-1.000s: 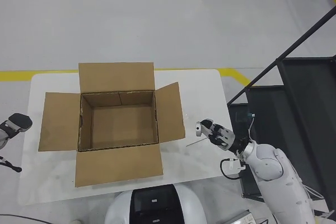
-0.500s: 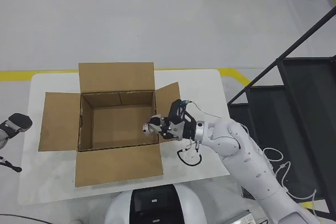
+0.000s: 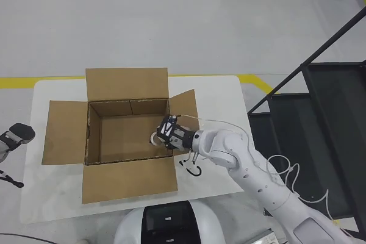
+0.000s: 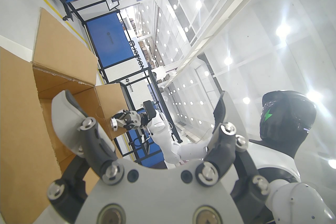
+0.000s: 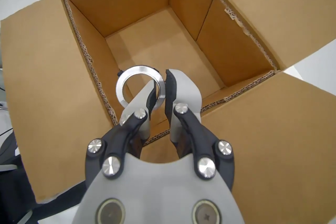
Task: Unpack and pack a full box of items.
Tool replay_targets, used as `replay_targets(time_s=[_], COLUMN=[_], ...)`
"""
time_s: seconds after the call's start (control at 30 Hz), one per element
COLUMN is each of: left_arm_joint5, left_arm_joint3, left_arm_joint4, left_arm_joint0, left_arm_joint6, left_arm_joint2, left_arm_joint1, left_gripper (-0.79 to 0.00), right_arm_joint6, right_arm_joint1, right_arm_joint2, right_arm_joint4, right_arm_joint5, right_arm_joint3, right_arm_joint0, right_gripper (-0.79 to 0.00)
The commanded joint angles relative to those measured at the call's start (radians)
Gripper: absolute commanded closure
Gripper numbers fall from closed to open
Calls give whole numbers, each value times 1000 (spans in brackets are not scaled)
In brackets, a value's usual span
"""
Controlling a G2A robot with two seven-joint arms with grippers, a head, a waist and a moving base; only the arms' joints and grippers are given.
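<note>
Over the open brown cardboard box (image 5: pixel 136 7), a shiny metal ring (image 5: pixel 119 87) pinched in the right tool (image 5: pixel 161 79); left tool (image 4: pixel 141 101) spread.

White table (image 3: pixel 222 97) (black rack (image 3: pixel 335 122) beside)

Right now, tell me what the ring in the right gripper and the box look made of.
The ring: likely metal, machined silvery finish, bright even sheen. The box: corrugated cardboard, matte brown; fluted layers show along its torn rim.
</note>
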Motion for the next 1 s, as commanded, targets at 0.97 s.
replay_targets(time_s=[0.97], left_arm_joint5=[0], left_arm_joint3=[0], left_arm_joint4=[0], left_arm_joint0=[0], left_arm_joint6=[0], left_arm_joint2=[0], left_arm_joint1=[0], left_gripper=[-785], right_arm_joint6=[-252], right_arm_joint1=[103], right_arm_joint2=[714], right_arm_joint4=[450], right_arm_joint5=[-337], right_arm_joint3=[-116], right_arm_joint0=[-527], right_gripper=[-785])
